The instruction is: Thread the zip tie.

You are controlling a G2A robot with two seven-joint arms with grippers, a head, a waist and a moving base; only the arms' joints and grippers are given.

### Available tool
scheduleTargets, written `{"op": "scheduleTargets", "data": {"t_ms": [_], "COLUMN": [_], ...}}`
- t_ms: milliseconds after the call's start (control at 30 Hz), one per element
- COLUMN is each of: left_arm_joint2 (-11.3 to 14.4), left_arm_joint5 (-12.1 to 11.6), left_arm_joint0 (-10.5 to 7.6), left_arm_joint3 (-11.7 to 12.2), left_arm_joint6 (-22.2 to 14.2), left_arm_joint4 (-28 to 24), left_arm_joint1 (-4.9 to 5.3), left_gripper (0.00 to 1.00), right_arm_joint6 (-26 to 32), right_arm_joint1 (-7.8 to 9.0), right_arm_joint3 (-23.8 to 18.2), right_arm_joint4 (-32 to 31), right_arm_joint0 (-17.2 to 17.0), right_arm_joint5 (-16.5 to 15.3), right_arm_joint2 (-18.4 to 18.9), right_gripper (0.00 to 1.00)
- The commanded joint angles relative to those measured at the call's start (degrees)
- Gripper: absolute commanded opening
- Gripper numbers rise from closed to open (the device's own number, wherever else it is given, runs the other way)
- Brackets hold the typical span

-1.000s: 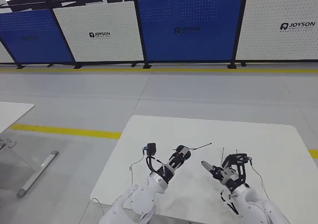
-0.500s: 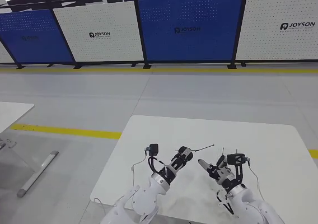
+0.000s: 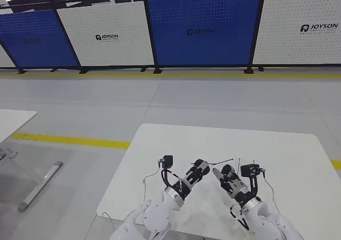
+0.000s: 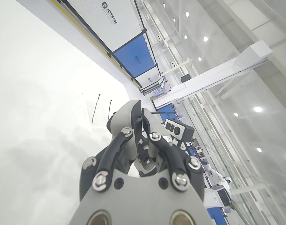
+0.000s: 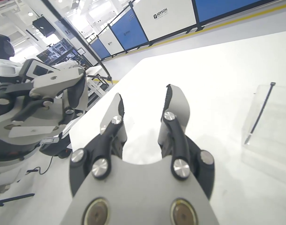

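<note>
Zip tie is pinched in the left gripper, fingers clamped right down on it. It pokes out sideways above the white table toward the right gripper. That one's jaws are spread fairly wide with nothing in them, sitting just beside the tie's loose end, though I can't tell if they touch. Two spare ties lie side by side on a clear block near the right gripper.
</note>
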Motion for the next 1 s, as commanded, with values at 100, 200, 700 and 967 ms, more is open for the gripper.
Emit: {"op": "scheduleTargets", "data": {"t_ms": [100,200,700,967], "left_arm_joint2": [0.08,0.07,0.73,0.98], "left_arm_joint5": [0.43,0.64,1.47,1.61], "left_arm_joint0": [-0.16,-0.24,-0.85,-1.12], "left_arm_joint3": [0.11,0.09,0.46,0.80], "left_arm_joint6": [-0.16,-0.54,-1.27,-1.75], "left_arm_joint4": [0.21,0.41,1.39,1.44], "left_arm_joint1": [-0.05,-0.05,-0.21,-0.30], "left_gripper": [0.00,0.00,0.00,0.00], "right_arm_joint6": [0.10,-0.53,-0.07,-1.06], "right_arm_joint1": [0.02,0.02,0.15,0.17], "right_arm_joint3": [-0.03,-0.18,-0.73,-0.90], "right_arm_joint4": [-0.27,-0.32,-0.47,-0.15], "right_arm_joint0": [0.02,0.03,0.36,0.47], "right_arm_joint5": [-0.25,-0.46,-1.56,-1.91], "right_arm_joint2": [-0.31,-0.41,-0.75,-0.73], "right_gripper": [0.40,0.33,0.26,0.23]}}
